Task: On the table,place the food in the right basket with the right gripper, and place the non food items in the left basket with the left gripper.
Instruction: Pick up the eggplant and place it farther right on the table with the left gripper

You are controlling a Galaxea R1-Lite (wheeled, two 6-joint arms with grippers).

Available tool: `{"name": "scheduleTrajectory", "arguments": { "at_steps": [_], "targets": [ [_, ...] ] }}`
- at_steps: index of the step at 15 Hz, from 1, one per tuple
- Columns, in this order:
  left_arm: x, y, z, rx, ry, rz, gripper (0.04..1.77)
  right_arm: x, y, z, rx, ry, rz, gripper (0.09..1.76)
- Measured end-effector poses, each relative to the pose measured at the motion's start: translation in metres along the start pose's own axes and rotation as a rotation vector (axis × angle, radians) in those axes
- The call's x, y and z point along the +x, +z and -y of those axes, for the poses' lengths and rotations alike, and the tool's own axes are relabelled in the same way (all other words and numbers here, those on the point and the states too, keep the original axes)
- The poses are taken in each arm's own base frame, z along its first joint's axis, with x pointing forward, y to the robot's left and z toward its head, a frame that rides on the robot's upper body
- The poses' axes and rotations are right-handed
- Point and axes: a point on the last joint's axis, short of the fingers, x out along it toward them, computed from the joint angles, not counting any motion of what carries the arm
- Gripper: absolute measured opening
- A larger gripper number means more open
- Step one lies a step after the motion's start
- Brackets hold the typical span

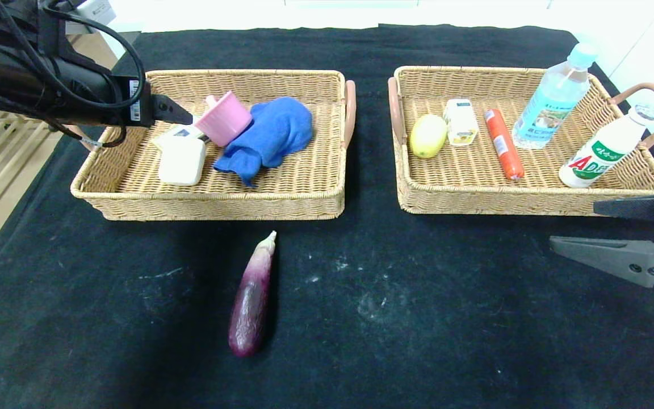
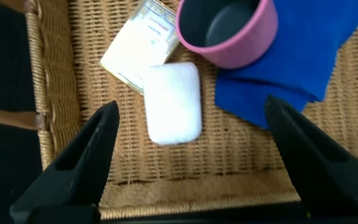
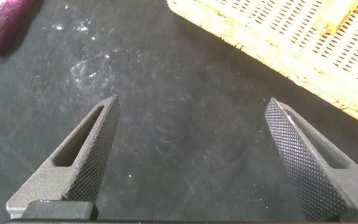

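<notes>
Left claw (image 2: 188, 155), fingers spread wide and empty, hovering above the left basket (image 1: 281, 205), which holds a white block (image 1: 181, 161), a small printed packet (image 2: 140, 48), a pink cup (image 1: 223, 119) lying on its side and a blue cloth (image 1: 271, 136). Right claw (image 3: 191, 155), likewise wide open and empty, low over the black tabletop (image 1: 446, 318) just in front of the right basket (image 1: 474, 201). This basket contains a lemon (image 1: 428, 136), a small carton (image 1: 461, 121), a sausage (image 1: 503, 144), a water bottle (image 1: 556, 96) and a white drink bottle (image 1: 608, 147). A purple eggplant (image 1: 252, 296) lies on the tabletop in front of the left basket, well apart from both claws.
</notes>
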Motion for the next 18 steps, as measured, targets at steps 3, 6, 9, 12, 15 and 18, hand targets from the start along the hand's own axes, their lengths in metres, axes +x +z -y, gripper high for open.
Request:
{"name": "scheduleTrajectory", "arguments": {
  "at_steps": [3, 6, 9, 12, 15, 18],
  "targets": [
    [-0.021, -0.001, 0.013, 0.015, -0.04, -0.028, 1.69, 0.0, 0.0, 0.0, 0.0, 0.001, 0.001, 1.71],
    [-0.04, -0.004, 0.03, -0.004, -0.094, -0.065, 1.7, -0.001, 0.001, 0.0, 0.002, 0.001, 0.005, 1.71],
    [-0.058, -0.01, 0.047, -0.011, -0.154, -0.125, 1.7, -0.002, 0.001, 0.0, 0.001, -0.001, 0.009, 1.71],
    [-0.07, -0.017, 0.063, -0.002, -0.13, -0.169, 1.7, -0.002, 0.002, 0.0, 0.001, -0.003, 0.01, 1.71],
    [-0.074, -0.029, 0.08, -0.007, -0.127, -0.231, 1.71, -0.002, 0.002, 0.0, 0.001, -0.002, 0.01, 1.71],
    [-0.079, -0.044, 0.095, -0.034, -0.146, -0.336, 1.71, -0.001, 0.002, 0.0, 0.002, -0.003, 0.009, 1.71]
  ]
}}
